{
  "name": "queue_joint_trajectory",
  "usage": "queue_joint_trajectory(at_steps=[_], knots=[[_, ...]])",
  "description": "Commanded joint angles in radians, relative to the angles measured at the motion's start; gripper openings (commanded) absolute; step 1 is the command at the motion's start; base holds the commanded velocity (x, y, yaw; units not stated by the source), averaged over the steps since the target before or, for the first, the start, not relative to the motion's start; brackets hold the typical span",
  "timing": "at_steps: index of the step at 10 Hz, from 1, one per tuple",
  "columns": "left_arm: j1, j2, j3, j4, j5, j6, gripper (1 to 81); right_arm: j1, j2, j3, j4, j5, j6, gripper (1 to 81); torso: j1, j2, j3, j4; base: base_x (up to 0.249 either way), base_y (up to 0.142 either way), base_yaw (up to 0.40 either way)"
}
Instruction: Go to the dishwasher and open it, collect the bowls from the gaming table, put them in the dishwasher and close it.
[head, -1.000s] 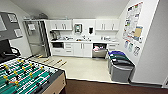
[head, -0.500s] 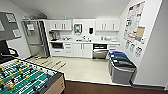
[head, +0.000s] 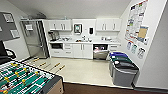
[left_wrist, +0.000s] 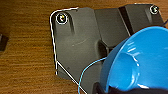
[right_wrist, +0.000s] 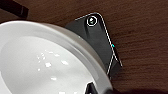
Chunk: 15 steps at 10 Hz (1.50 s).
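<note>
The dishwasher (head: 100, 51) sits under the counter in the far kitchen row, with dark interior showing above its steel front. The gaming table (head: 23, 80), a table-football table with a green field and rods, is at my lower left in the head view. In the left wrist view a bright blue bowl (left_wrist: 140, 62) hangs over the robot's dark plate and the wood floor, with my left gripper (left_wrist: 117, 90) shut on its rim. In the right wrist view a pale white bowl (right_wrist: 42, 62) is held the same way by my right gripper (right_wrist: 98, 90).
Grey bins (head: 123, 71) with blue and green lids stand along the right wall. A steel fridge (head: 35, 40) stands at the left of the white cabinets (head: 75, 50). Pale floor (head: 82, 71) stretches from beyond the brown floor nearest me to the kitchen row. A dark chair (head: 5, 53) is at the far left.
The whole head view has shifted slightly, with the kitchen a touch nearer: the camera moved. Nothing in the scene itself has visibly moved.
</note>
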Motion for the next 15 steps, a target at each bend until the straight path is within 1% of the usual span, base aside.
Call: queue_joint_trajectory(at_steps=[1,12,15], knots=[[-0.051,-0.006,0.0,0.009,0.051,0.001,1.0,0.049,-0.023,0.004,-0.015,-0.043,-0.002,1.0,0.0,0.0,0.0,0.0,0.144,0.0,0.0],[-0.051,0.006,-0.002,0.01,0.045,0.001,1.0,0.049,-0.014,-0.009,-0.019,-0.043,-0.002,1.0,0.0,0.0,0.0,0.0,0.155,0.0,0.0],[-0.051,0.005,-0.002,0.009,0.045,0.001,1.0,0.048,-0.012,-0.009,-0.019,-0.043,-0.002,1.0,0.0,0.0,0.0,0.0,0.163,-0.069,0.0]])
